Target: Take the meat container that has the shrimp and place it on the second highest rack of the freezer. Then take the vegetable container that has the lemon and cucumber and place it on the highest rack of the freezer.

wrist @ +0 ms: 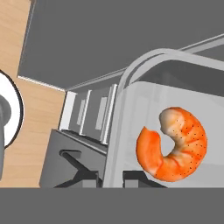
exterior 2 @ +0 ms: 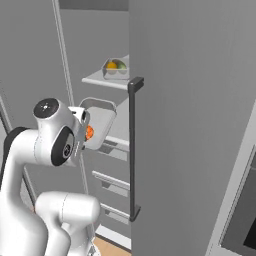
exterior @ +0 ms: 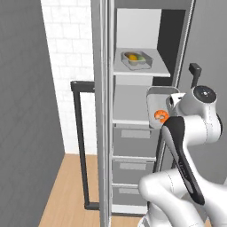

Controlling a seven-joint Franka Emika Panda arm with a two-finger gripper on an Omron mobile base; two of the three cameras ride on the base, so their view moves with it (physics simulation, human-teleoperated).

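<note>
The freezer (exterior: 133,26) stands open. My gripper (exterior: 171,104) is shut on the wall of the clear meat container (exterior: 156,98), holding it tilted by the right front edge of the second highest rack (exterior: 128,108). The orange shrimp (exterior: 160,116) lies inside it, large in the hand view as shrimp (wrist: 174,145) behind the container's rim (wrist: 131,83), with my gripper (wrist: 111,177) clamped at its lower edge. From the right, the container (exterior 2: 100,120) hangs at my hand. The vegetable container (exterior: 136,60) with lemon (exterior: 132,56) and green cucumber (exterior: 141,57) sits on the highest rack (exterior: 157,71).
Grey drawers (exterior: 133,137) stack below the shelves. An open door edge (exterior: 100,111) with a dark bar handle (exterior: 79,142) stands left; the other door (exterior 2: 190,125) with its handle (exterior 2: 132,150) stands right. A black oven (exterior 2: 242,220) sits lower right. Wooden floor (exterior: 66,186) lies left.
</note>
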